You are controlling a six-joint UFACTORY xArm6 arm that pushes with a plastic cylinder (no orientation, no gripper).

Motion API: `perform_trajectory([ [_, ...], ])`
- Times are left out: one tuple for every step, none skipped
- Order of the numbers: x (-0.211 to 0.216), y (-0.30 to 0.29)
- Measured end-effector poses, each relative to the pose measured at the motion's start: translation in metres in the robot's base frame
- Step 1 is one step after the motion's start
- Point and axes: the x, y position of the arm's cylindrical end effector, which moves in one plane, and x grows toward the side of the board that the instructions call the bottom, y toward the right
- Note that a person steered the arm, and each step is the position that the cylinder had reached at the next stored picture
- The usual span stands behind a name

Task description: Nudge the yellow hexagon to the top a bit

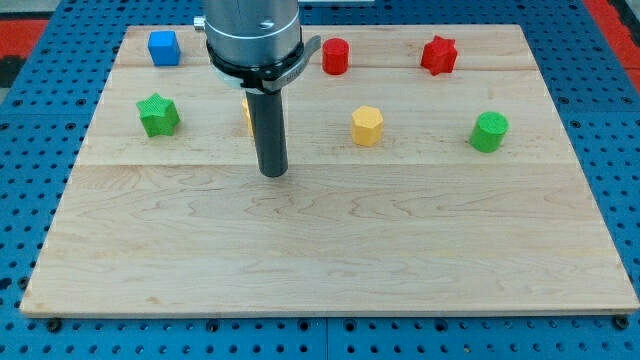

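The yellow hexagon (367, 126) stands on the wooden board (330, 250), right of centre in the upper half. My tip (272, 174) rests on the board to the hexagon's lower left, about a hundred pixels away and not touching it. The dark rod rises from the tip to the grey arm mount at the view's top. A second yellow block (246, 113) shows only as a sliver behind the rod's left side; its shape is hidden.
A blue cube (163, 47) sits at the top left. A green star (158, 115) is at the left. A red cylinder (335, 56) and a red star (438, 54) are along the top. A green cylinder (489, 131) is at the right.
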Motion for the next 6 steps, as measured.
perform_trajectory([
  [0.000, 0.000],
  [0.001, 0.000],
  [-0.006, 0.025],
  [-0.026, 0.090],
  [-0.030, 0.130],
  [-0.052, 0.130],
])
